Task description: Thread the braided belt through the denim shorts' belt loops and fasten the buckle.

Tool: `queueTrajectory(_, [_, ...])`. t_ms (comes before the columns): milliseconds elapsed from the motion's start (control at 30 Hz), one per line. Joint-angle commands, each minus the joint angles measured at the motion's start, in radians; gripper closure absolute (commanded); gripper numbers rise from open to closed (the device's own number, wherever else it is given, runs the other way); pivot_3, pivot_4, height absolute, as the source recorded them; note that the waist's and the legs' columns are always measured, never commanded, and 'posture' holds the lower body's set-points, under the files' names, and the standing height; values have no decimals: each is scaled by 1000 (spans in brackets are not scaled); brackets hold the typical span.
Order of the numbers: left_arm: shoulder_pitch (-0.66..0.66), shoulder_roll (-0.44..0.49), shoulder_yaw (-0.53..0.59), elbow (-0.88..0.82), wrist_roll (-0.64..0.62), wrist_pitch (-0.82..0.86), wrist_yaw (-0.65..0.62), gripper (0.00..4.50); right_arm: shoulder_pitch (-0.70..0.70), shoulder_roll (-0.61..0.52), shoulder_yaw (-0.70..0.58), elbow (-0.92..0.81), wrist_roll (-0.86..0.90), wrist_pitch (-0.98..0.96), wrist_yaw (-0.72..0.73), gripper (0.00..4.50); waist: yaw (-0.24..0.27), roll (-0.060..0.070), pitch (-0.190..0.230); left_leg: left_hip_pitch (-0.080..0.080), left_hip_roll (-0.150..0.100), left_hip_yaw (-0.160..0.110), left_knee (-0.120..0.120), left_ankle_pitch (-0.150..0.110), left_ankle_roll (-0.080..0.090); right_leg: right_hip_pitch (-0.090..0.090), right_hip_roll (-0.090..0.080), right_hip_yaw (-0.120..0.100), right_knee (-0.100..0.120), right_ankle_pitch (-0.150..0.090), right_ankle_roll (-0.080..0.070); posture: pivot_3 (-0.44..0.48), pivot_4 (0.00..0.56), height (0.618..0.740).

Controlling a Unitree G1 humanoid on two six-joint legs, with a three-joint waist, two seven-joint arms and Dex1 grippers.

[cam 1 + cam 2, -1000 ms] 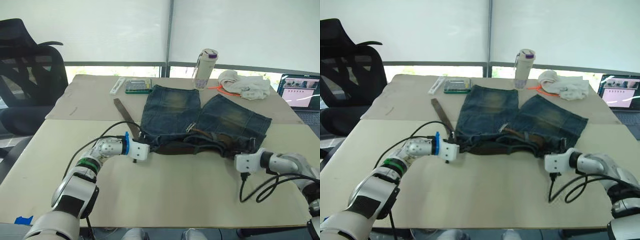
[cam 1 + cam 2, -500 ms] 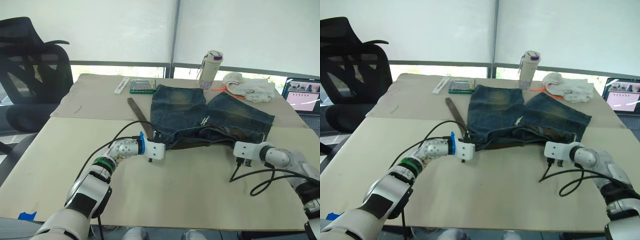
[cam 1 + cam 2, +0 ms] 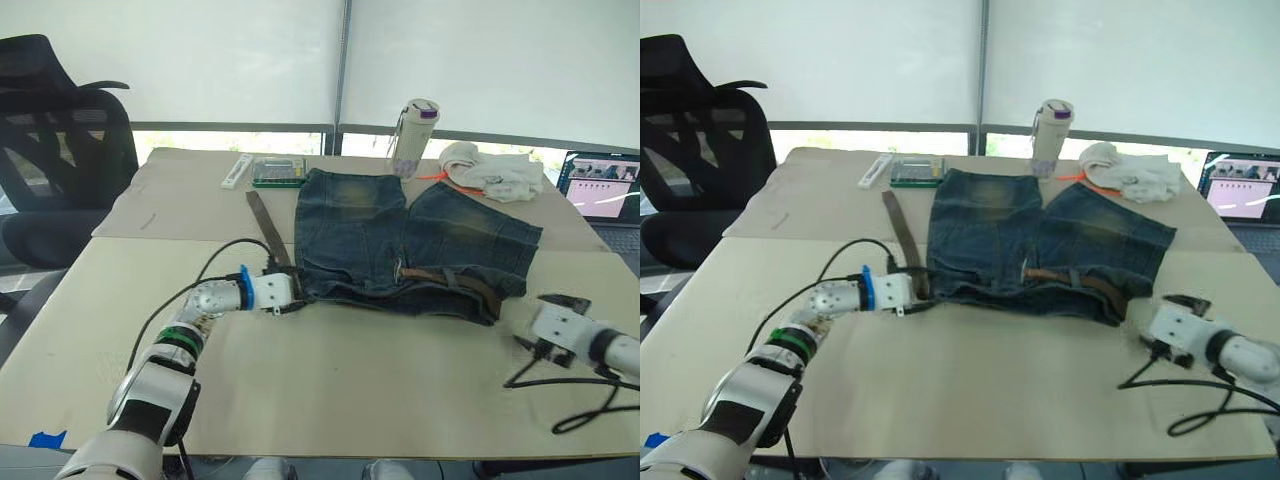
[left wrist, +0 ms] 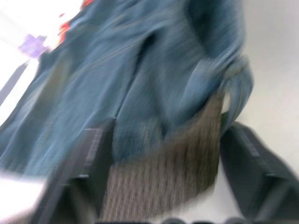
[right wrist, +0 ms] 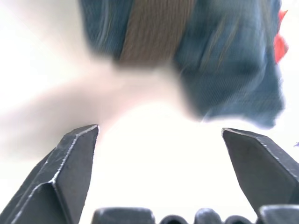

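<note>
The blue denim shorts (image 3: 410, 245) with faded yellowish legs lie flat on the beige worktop (image 3: 330, 390), waistband toward the robot. The dark brown braided belt (image 3: 262, 225) runs from the worktop beside the shorts' left edge into the waistband, and a part of it shows again at the front, near the right side (image 3: 450, 279). The silver buckle I cannot make out.

The left hand (image 3: 285, 290) is at the left corner of the waistband. In its wrist view the brown strap lies between the two black fingers (image 4: 96, 158) where it goes under the denim, but they are opening and letting go of the belt there. The right hand (image 5: 159, 172) is spread open and holds nothing; it hangs over bare worktop, near the right corner of the shorts but not touching.

The risk is this: if the left hand pushes the strap while nothing holds the shorts, the denim may bunch and slide, and the belt can miss one of the small denim belt loops (image 3: 400, 272).
</note>
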Motion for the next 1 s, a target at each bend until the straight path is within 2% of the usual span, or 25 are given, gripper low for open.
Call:
queueTrajectory(33, [34,9,53,-123,-132,36,-110,42,64,-18,-69,-100,124,100,130,0,0,0,0,0,0,0,0,0,0,0,0,0,0,0,0,0,150,737])
queueTrajectory(100, [63,11,93,-184,-199,107,-132,42,82,-6,-111,-170,201,169,178,0,0,0,0,-1,1,0,0,0,-1,-3,0,0,0,0,0,0,150,737])
queueTrajectory(167, [89,-3,173,-246,-296,250,-92,42,63,59,-168,-318,414,341,209,0,-2,1,0,-5,2,0,0,0,-1,-7,0,0,1,1,-1,0,150,737])
queueTrajectory(267, [122,-14,229,-337,-355,390,-45,42,43,124,-213,-475,613,531,216,0,-6,2,1,-5,4,0,0,0,-2,-8,0,0,2,1,-2,0,150,737])
queueTrajectory(467, [137,-87,354,-523,-487,749,185,42,2,200,-176,-730,837,757,199,0,13,3,1,-6,2,-1,1,0,-1,-7,0,-1,2,1,-1,0,150,737])
queueTrajectory(700, [52,-129,336,-520,-401,926,390,42,-90,249,-146,-766,842,794,196,0,22,2,2,-7,0,0,2,1,-2,-7,1,-2,2,1,-1,0,150,737])
queueTrajectory(800, [-24,-153,315,-462,-342,996,498,42,-142,279,-139,-702,754,766,133,0,28,2,2,-8,-1,0,3,2,-4,-7,1,-2,2,1,-1,0,150,737])
queueTrajectory(1000, [-120,-206,314,-372,-322,960,526,42,-231,328,-100,-534,593,782,-13,0,25,2,2,-8,-2,1,3,4,-8,-8,2,-2,2,1,0,0,150,737])
